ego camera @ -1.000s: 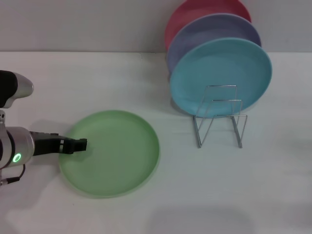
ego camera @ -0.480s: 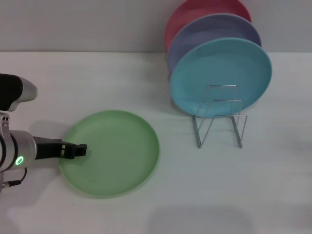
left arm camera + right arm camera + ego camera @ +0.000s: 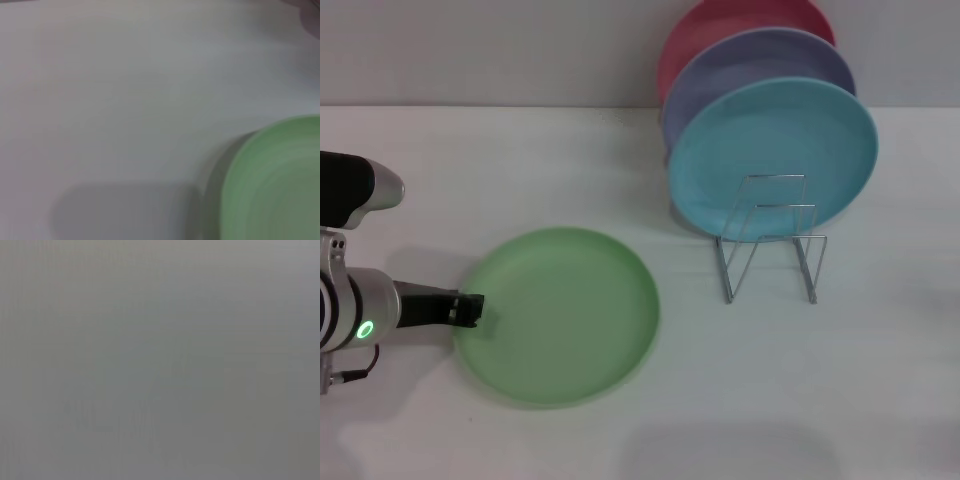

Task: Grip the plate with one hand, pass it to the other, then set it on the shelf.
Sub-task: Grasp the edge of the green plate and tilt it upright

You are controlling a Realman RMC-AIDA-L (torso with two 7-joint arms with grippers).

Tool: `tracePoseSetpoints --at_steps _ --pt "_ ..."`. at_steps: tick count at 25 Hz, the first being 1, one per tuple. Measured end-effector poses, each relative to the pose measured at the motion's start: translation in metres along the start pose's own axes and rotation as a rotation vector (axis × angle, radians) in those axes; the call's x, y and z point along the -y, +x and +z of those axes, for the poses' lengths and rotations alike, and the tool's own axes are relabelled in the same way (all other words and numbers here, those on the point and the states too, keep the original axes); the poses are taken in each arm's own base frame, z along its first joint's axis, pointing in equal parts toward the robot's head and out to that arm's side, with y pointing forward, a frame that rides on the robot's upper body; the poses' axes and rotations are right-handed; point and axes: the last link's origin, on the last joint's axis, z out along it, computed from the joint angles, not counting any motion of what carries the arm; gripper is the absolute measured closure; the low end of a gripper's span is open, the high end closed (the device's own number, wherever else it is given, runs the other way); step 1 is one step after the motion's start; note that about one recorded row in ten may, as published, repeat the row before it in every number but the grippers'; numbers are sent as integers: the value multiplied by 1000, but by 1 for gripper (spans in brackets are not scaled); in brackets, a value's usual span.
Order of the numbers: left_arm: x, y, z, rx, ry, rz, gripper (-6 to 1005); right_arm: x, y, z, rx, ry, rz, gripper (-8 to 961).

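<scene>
On the white table [image 3: 880,380], seen from the head camera, a round, light green, matte plastic plate [image 3: 560,316] lies flat at the near left. At its left rim sits the black two-finger left gripper [image 3: 472,311], carried on a silver-grey cylindrical arm [image 3: 355,315] with a small green light. The gripper tip touches or overlaps the plate's edge, but whether its fingers are parted or closed on the rim cannot be told. To the right stands a small, thin silver wire plate rack [image 3: 770,240] with upright bent-wire dividers, well apart from the green plate. Leaning upright at the rack's far end are a round turquoise plate [image 3: 775,150], a round lavender plate [image 3: 750,70] behind it, and a round pink-red plate [image 3: 715,25] farthest back.

From the left wrist camera, part of the green plate [image 3: 280,185] shows, blurred, on the white table [image 3: 125,90], with a soft shadow beside its rim.

From the right wrist camera, only a plain grey field shows; the right gripper appears in no view.
</scene>
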Motion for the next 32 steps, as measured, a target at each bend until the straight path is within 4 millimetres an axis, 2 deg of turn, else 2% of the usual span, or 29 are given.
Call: tracePoseSetpoints --at_steps 10,16,24,29,30,32 --pt "-4 2 0 -6 -6 22 937 0 -1 1 10 -3 -9 232" --pt "-5 6 -3 -21 -8 42 944 -1 -2 1 12 -4 -11 231" --pt "-13 21 -21 -98 -19 107 958 -2 -3 2 23 -13 -8 231" --pt "-18 35 -40 -181 -14 155 967 -8 -18 0 123 -59 40 231" --pt "-18 40 -47 -223 -5 171 966 -15 -27 4 183 -115 136 231" --pt "-18 45 -51 -251 3 183 963 -20 -32 10 204 -162 197 231"
